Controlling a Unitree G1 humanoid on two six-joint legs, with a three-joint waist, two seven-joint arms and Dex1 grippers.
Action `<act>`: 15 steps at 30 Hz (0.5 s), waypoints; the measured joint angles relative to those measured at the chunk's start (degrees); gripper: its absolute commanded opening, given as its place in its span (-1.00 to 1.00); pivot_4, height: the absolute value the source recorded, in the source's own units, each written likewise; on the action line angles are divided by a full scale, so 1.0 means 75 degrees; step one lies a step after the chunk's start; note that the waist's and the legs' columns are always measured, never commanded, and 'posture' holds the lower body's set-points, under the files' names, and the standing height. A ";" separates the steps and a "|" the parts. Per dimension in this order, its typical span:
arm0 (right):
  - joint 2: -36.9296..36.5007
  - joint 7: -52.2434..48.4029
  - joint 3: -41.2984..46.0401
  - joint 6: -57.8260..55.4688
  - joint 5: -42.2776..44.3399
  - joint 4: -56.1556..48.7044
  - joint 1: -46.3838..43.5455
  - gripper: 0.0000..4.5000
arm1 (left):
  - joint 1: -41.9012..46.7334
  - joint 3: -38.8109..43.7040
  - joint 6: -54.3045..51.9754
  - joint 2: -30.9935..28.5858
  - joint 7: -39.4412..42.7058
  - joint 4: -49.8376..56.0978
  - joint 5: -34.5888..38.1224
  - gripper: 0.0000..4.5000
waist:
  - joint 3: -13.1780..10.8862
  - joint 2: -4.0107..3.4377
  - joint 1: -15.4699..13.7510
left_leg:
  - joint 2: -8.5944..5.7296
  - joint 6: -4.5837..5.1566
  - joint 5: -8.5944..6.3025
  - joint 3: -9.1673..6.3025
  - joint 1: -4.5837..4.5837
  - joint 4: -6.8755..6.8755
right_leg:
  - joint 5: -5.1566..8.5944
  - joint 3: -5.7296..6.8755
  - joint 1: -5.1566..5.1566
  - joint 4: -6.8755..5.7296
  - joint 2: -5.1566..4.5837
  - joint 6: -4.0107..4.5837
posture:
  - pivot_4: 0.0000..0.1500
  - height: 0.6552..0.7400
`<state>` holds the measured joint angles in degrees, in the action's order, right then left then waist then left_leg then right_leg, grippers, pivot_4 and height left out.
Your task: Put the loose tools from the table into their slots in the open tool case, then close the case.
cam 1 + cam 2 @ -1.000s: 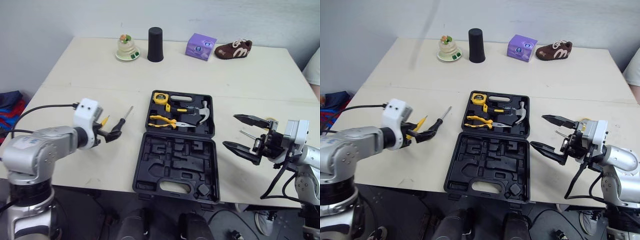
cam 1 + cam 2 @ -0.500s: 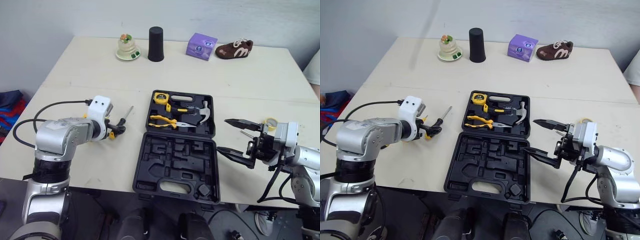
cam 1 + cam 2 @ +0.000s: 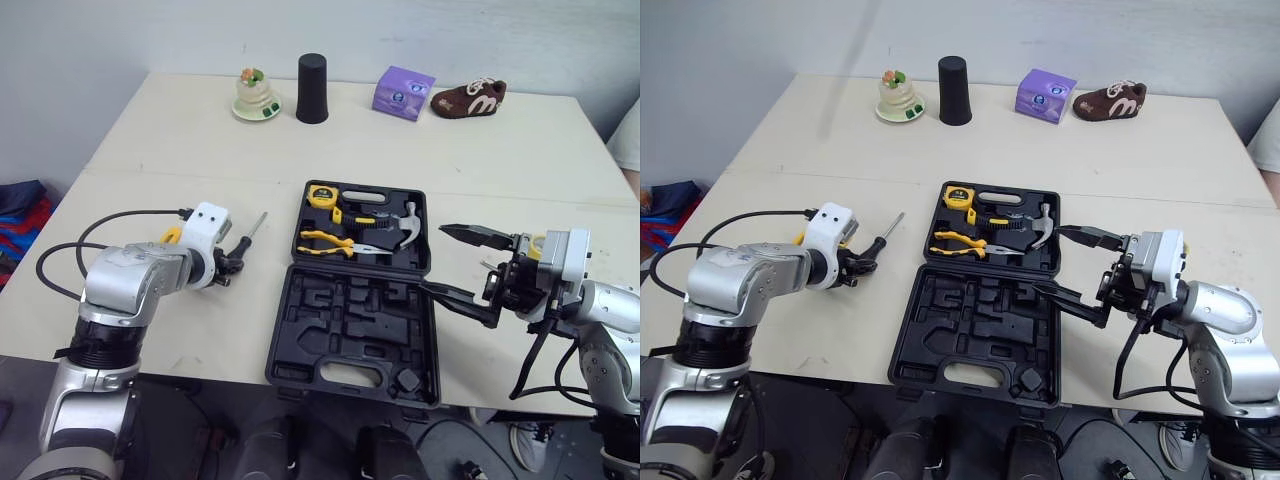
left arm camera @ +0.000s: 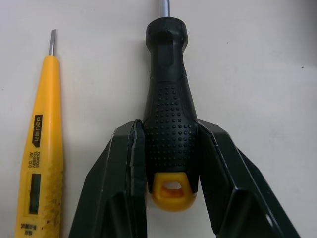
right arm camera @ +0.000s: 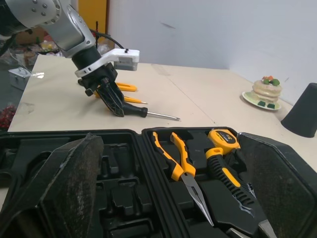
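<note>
Three loose tools lie on the surface point(image 3: 150, 140) at nine o'clock from the open tool case point(image 3: 350, 325). One is a yellow tester pen point(image 4: 42, 144). Just beside it, not touching, is a black-handled screwdriver point(image 4: 168, 99) whose shaft points toward one o'clock. The left claw point(image 4: 170, 126) is clenched on the screwdriver's handle near its yellow butt, with a finger pressed to each side, and the tool lies flat on the surface. In the case's far half, at twelve o'clock, sit a tape measure point(image 3: 320, 196), yellow-handled pliers point(image 3: 325, 240) and a hammer point(image 3: 400, 225). The near half shows bare moulded slots. At three o'clock from the case, the right claw point(image 3: 436, 259) is spread wide and grasps nothing. Its near finger reaches in over the case's right edge and its far finger hangs just beside that edge.
</note>
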<state>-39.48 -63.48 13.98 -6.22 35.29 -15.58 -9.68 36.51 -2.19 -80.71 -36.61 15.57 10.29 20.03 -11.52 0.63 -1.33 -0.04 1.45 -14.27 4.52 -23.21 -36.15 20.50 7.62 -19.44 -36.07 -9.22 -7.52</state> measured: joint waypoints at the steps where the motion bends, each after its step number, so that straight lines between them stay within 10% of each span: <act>1: -0.0005 0.0007 0.0000 0.0002 -0.0006 0.0002 -0.0001 1.00 | -0.0014 0.0007 0.0018 0.0000 0.0010 0.0017 -0.0009 -0.56 | 0.0000 0.0000 -0.0001 | 0.0000 0.0000 0.0000 0.0000 0.0000 0.0000 | 0.0000 0.0000 0.0000 0.0000 0.0000 0.0000 | 1.00 1.00; 8: -0.0101 -0.0024 0.0132 0.0197 -0.0141 0.0342 0.0007 1.00 | -0.0054 -0.0065 0.1579 -0.0873 0.0868 0.0375 -0.0154 -0.56 | -0.0012 0.0020 -0.0003 | -0.0002 0.0001 0.0000 0.0003 -0.0009 0.0005 | 0.0000 0.0003 -0.0007 0.0004 0.0000 0.0000 | 1.00 1.00; 15: -0.0746 -0.0472 0.0699 0.0458 -0.0333 0.0916 0.0447 1.00 | 0.0768 -0.1018 0.4823 -0.2181 0.4997 0.1297 0.0202 -0.56 | -0.0013 0.0020 -0.0049 | -0.0011 0.0013 -0.0008 0.0029 -0.0006 0.0004 | -0.0002 0.0018 -0.0005 0.0017 -0.0007 -0.0002 | 1.00 1.00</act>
<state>-45.07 -67.03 19.22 -2.79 32.79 -8.71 -6.32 42.27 -9.82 -44.53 -52.96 53.05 20.02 21.55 -11.62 0.78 -1.70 -0.12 1.55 -14.33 4.74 -23.25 -36.12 20.49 7.76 -19.48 -35.94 -9.27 -7.53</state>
